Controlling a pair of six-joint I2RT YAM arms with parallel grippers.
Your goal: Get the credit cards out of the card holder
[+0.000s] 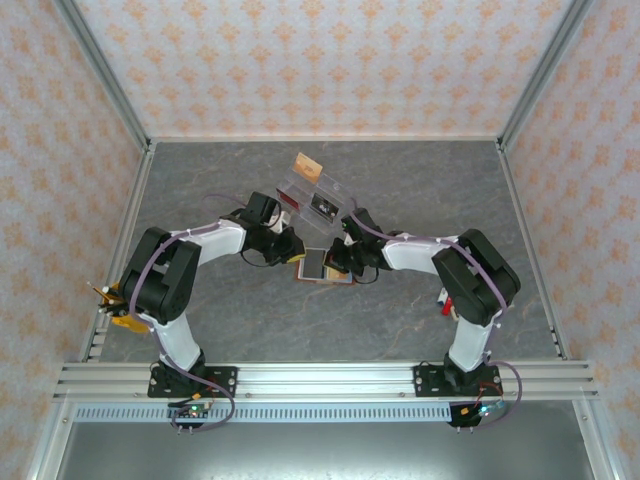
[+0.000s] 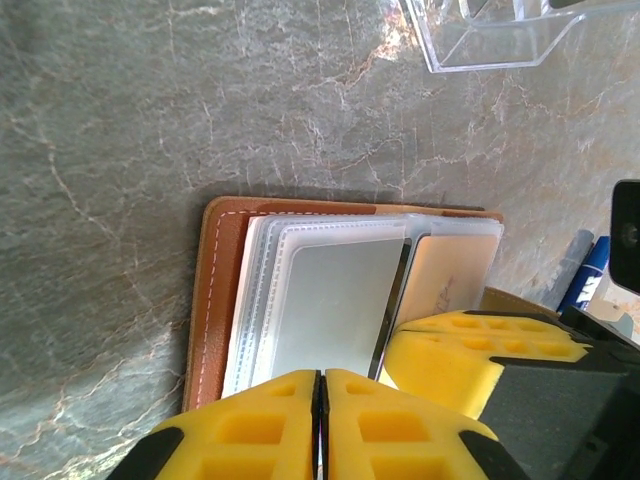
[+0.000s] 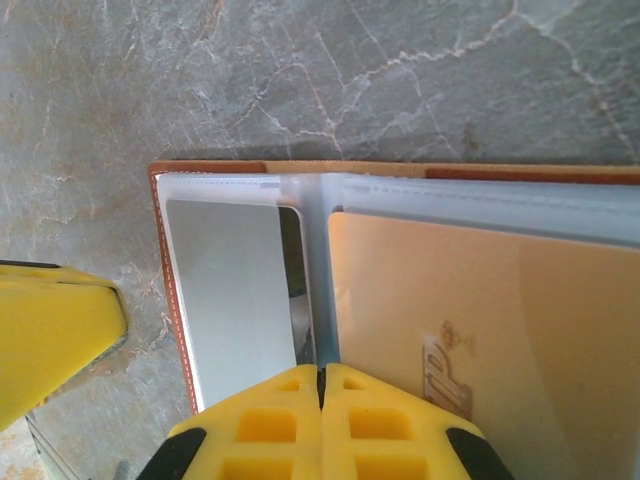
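Yellow right gripper (image 3: pixel 321 385), pressed together, bears on the card holder (image 3: pixel 200 168), apparently pinning it flat, while the left gripper (image 2: pixel 321 388), also closed, noses the silver card (image 2: pixel 330 300) just ahead.

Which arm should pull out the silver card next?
Left, likely: left gripper is shut at the edge of the silver card; right gripper is shut over the middle fold of the card holder.

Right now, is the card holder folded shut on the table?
No, the card holder lies spread open, with a tan-orange card showing inside.
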